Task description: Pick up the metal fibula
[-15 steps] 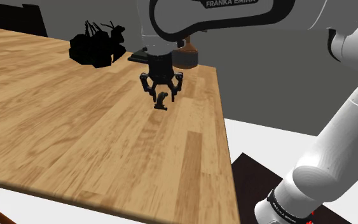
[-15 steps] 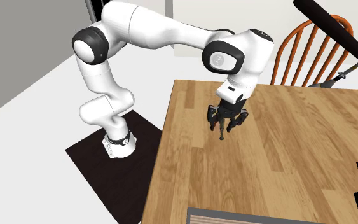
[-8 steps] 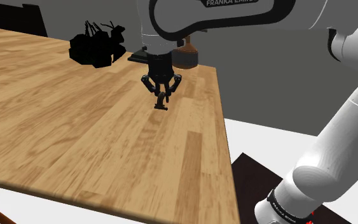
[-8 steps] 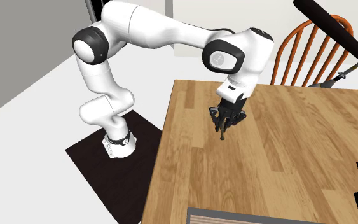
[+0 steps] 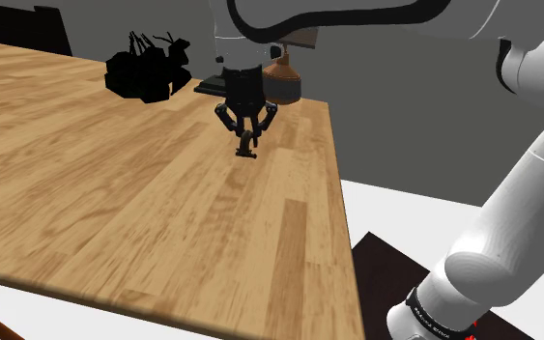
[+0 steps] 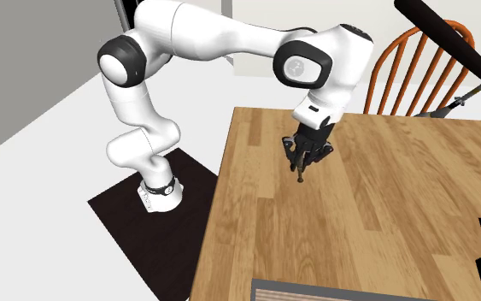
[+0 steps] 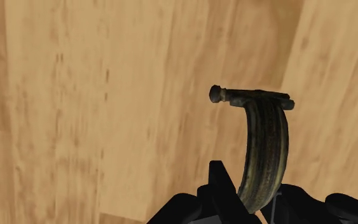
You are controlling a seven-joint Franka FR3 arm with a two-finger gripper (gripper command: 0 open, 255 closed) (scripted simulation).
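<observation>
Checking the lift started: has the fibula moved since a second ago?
Yes. The gripper has lifted the fibula slightly, upward in the shoulder view toward the far edge of the table.

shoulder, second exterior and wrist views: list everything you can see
fibula: 1, dark brown, clasped in gripper over table
table: 1, light wood, under gripper
heap: 1, black, table's far side in shoulder view
jug: 1, brown, behind gripper in shoulder view
chair: 1, orange, beyond table in second exterior view
mat: 1, dark, floor under arm's base
arm: 1, white, dark joints
gripper: 1, black, shut on fibula
</observation>
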